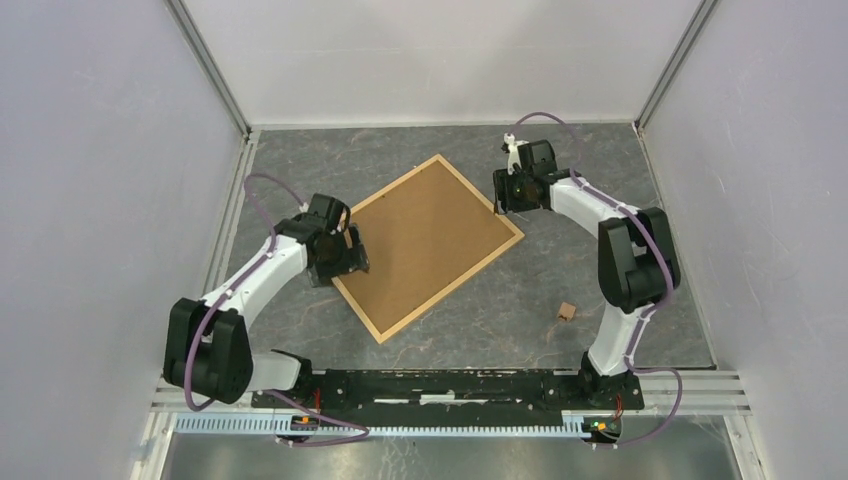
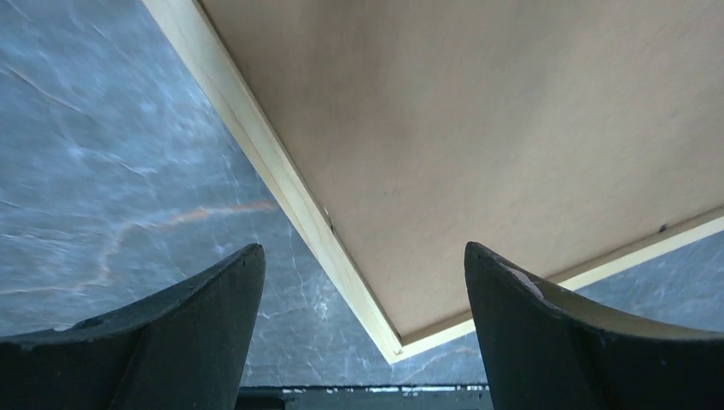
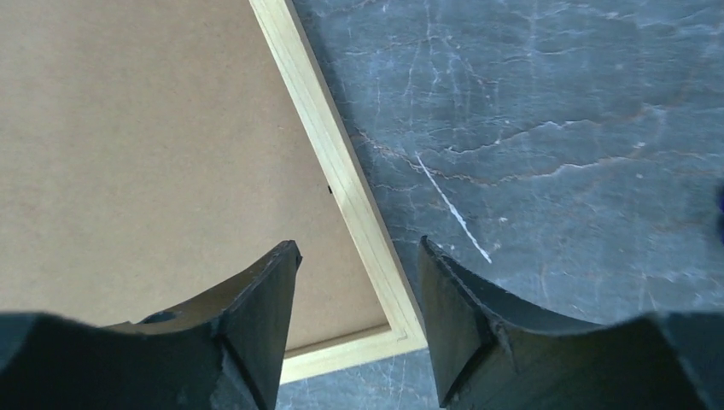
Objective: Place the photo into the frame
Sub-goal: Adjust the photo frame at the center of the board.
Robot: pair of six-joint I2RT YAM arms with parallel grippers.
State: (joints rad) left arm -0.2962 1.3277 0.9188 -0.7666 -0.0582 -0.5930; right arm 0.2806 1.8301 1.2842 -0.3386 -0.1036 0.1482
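The frame lies flat and turned diagonally on the dark marbled table, its brown fibreboard back up and thin light wood strips around it. The photo is not in view. My left gripper hangs over the frame's left corner. In the left wrist view its jaws stand wide open with the frame's front corner showing between them, holding nothing. My right gripper is at the frame's right corner. In the right wrist view it is open, its fingers on either side of the wood strip with a gap on both sides.
A small brown block lies on the table to the right of the frame, near the right arm's base. Grey walls with metal rails enclose the table on three sides. The arms' base rail runs along the near edge.
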